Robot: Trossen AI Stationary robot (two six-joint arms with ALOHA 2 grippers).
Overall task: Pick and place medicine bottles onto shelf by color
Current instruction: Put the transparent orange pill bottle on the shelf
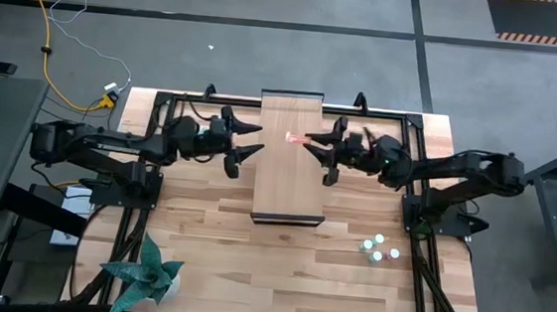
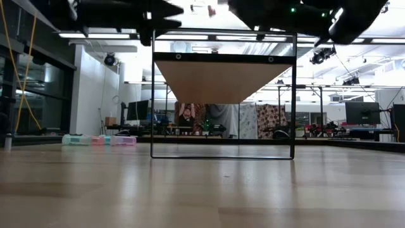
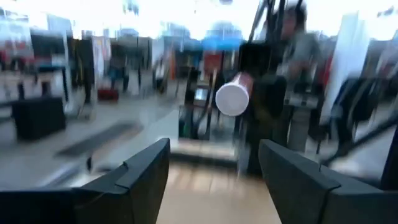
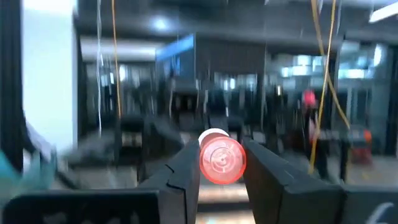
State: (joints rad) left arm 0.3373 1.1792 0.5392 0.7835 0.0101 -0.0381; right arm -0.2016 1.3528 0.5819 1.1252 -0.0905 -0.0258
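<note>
Nearest the front edge of the desk [image 1: 250, 263] stands a small green plant [image 1: 145, 273], and off to the right front sit four white-capped medicine bottles [image 1: 378, 249] in a tight cluster, well apart from both arms. Their colours are hard to judge from above; they look teal or blue.

Farther back, the shelf [image 1: 288, 182] runs down the middle of the desk. Above it the right gripper [image 1: 311, 144] has its fingers [image 4: 273, 171] clamped on one pink bottle [image 4: 222, 158], held lying sideways over the board's far half. The left gripper [image 1: 248, 141] sits just beside the shelf's left edge, fingers [image 3: 146, 171] spread wide and empty (its camera looks straight at the pink bottle's white cap).

The step in hand looks like a hand-over. Next the left gripper needs to close on the bottle and the right one to let go.

Count: five bottles visible, one shelf, two arms.
</note>
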